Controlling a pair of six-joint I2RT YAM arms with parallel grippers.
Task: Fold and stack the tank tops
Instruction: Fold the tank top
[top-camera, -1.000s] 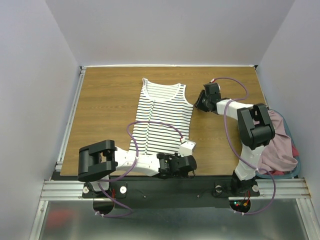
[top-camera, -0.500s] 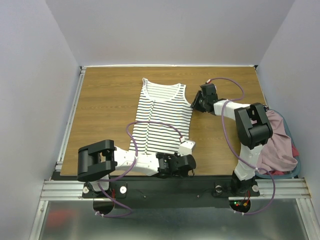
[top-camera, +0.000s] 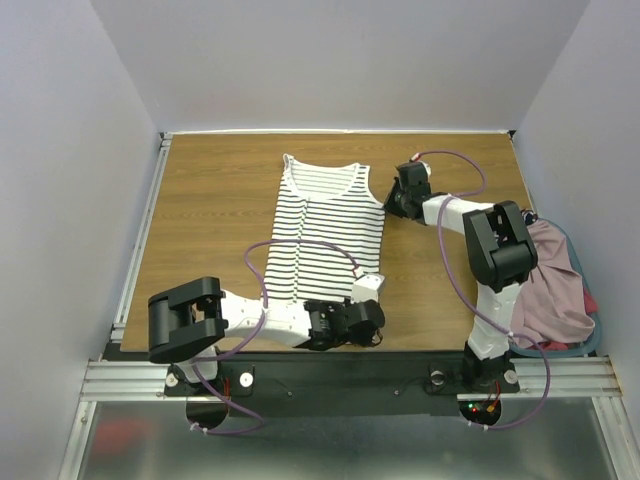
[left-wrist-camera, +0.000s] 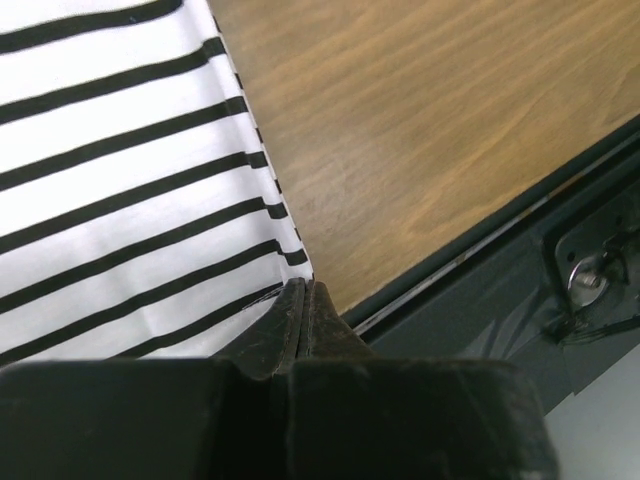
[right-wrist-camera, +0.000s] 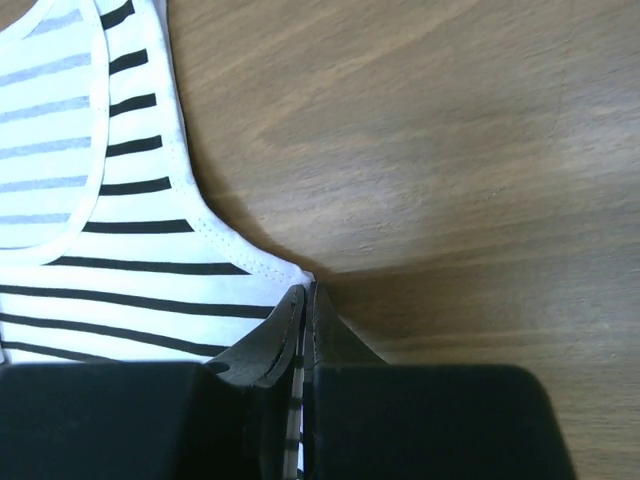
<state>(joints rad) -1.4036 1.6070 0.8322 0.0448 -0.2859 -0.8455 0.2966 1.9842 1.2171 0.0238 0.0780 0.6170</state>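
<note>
Well, the striped tank top (top-camera: 325, 230) lies spread flat on the table (top-camera: 210, 200), neckline away from the arms. At its near right hem corner, the left pincer (left-wrist-camera: 305, 298) is clenched on the fabric's edge. At its right underarm corner, the right pincer (right-wrist-camera: 305, 300) is likewise pinched tight on the cloth. Well right of the striped top, the pink tank top (top-camera: 550, 290) lies crumpled past the table's edge, over a red garment (top-camera: 590, 300).
</note>
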